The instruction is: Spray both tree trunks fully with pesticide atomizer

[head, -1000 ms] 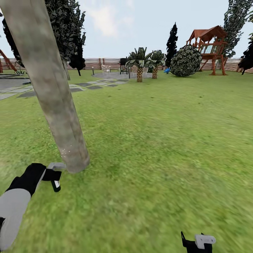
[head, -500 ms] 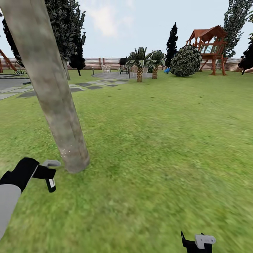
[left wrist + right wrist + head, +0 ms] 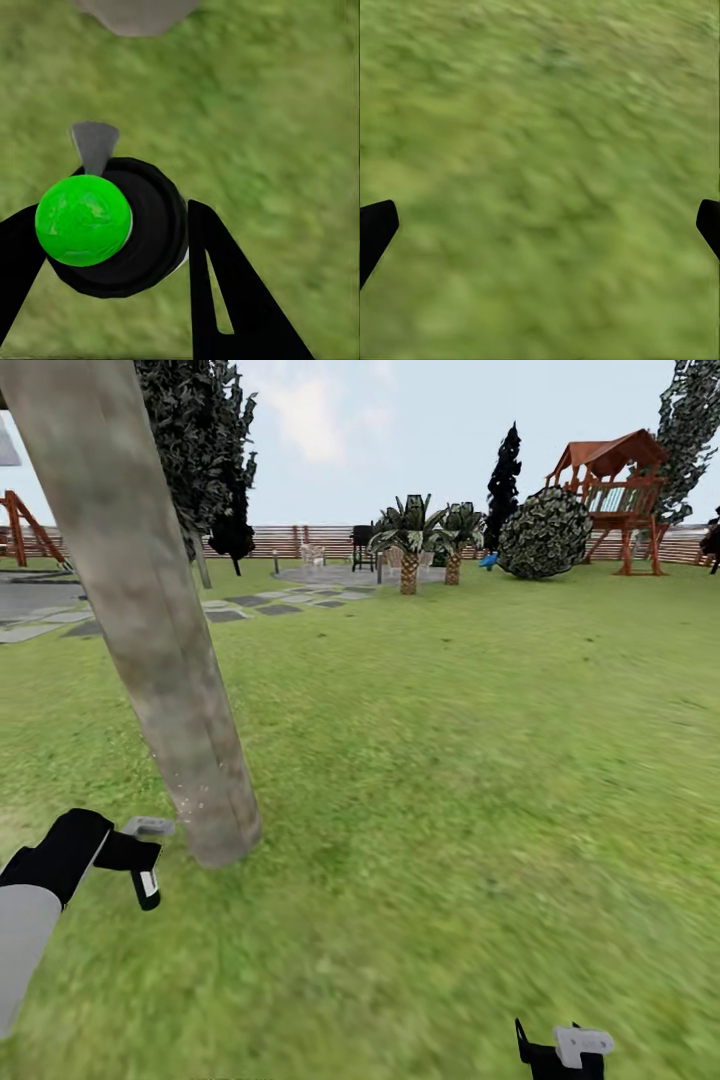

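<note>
Lawn point(image 3: 470, 780) of the garden ran wide and green to a slatted fence point(image 3: 300, 540), with a wooden play tower point(image 3: 615, 490), palms point(image 3: 410, 545) and a paved patch far off.

Tree trunk point(image 3: 150, 620): thick, mottled grey-brown, rose close ahead on the robot's left, its base set in grass.

Left gripper point(image 3: 140, 855) hung low, just beside the trunk's base. In the left wrist view its fingers point(image 3: 225, 300) were clamped around the pesticide atomizer point(image 3: 120, 225), a black body with a green cap, its grey nozzle point(image 3: 94, 144) pointing toward the trunk foot point(image 3: 135, 11).

Right gripper point(image 3: 560, 1050) sat low over bare grass, jaws spread wide, empty.

Judgement: spraying stage. Keep the nozzle aimed squarely at the bark and sweep from base upward and around, since only a low patch looks within the present line.
</note>
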